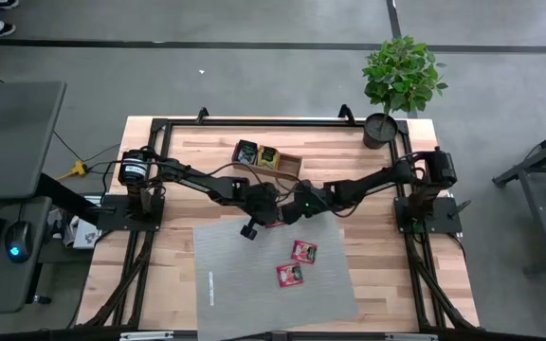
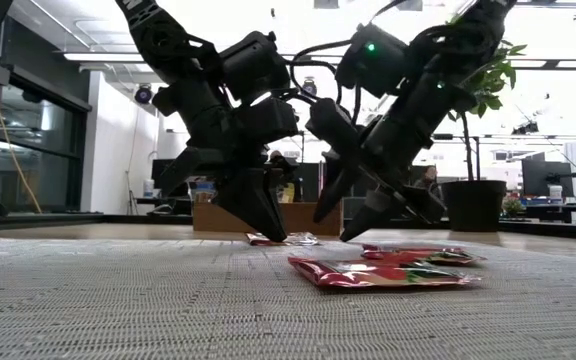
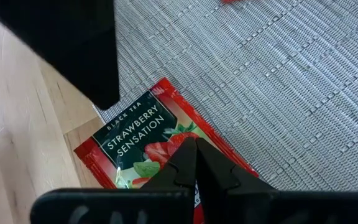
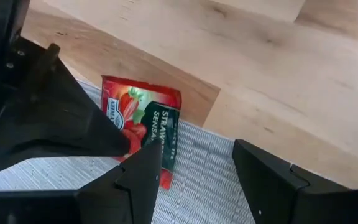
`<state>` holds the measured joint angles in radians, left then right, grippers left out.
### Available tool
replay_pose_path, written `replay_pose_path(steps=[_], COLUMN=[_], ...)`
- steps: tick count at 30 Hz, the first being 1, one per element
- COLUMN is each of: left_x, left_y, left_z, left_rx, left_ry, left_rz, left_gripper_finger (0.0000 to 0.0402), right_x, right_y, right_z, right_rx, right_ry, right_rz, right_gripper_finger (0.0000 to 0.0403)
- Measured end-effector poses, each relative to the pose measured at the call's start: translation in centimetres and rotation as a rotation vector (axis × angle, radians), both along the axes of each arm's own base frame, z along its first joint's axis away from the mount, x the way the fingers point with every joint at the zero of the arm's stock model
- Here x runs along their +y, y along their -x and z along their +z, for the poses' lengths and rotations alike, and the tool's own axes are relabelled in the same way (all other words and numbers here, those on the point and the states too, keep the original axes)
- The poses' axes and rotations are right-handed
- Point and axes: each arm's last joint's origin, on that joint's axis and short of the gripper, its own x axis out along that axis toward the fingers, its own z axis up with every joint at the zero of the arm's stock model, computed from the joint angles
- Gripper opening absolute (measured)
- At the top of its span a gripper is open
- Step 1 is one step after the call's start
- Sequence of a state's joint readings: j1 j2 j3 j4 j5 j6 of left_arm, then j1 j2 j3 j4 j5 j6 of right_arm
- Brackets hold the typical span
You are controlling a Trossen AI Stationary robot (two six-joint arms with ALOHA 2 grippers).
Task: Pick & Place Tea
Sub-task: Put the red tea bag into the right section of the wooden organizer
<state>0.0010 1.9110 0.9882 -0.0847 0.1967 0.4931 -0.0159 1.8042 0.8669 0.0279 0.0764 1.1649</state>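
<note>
Left pincer point(image 1: 250, 230) sits at the mat's far edge, fingers pressed fully together with tips down on the strawberry sachet point(image 3: 143, 138). It pins the sachet rather than gripping it; nothing is between the fingers.

The sachet lies flat, straddling the border of the grey mat point(image 1: 245, 294) and the bare wood of the worktop point(image 1: 396, 284). Its far part is on wood, its near part on the mat. It is directly under both pincers, in the gap between them. The long axis runs at a slant to the mat edge, and the label text runs along that axis.

Right pincer point(image 4: 194, 174) hangs just beside it, fingers part open and empty, with one fingertip over the sachet's mat-side end and the other off to the side. It is probably the one to grab, though the sachet lies mostly to the left of the gap between its tips.

Two more red sachets point(image 1: 297, 263) lie farther down the mat, well apart from both arms. The wooden tray point(image 1: 290, 162) behind holds a few sachets.
</note>
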Motion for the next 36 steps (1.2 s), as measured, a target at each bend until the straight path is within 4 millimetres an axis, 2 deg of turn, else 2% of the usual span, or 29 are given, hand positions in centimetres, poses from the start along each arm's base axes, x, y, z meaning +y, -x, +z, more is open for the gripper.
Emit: replay_pose_path(steps=[17,36], left_x=[0.0,-0.1], left_y=[0.0,0.3], left_z=[0.0,-0.2], left_rx=[-0.005,-0.004], left_ry=[-0.005,-0.031], left_rz=[-0.027,-0.101], left_gripper_finger=[0.0,0.0], right_x=[-3.0,-3.7], right_y=[-0.2,-1.3], right_z=[0.3,-0.4], right_rx=[-0.054,-0.106], right_ry=[-0.019,-0.071], right_rz=[0.116,0.231], right_gripper_finger=[0.0198,0.0198])
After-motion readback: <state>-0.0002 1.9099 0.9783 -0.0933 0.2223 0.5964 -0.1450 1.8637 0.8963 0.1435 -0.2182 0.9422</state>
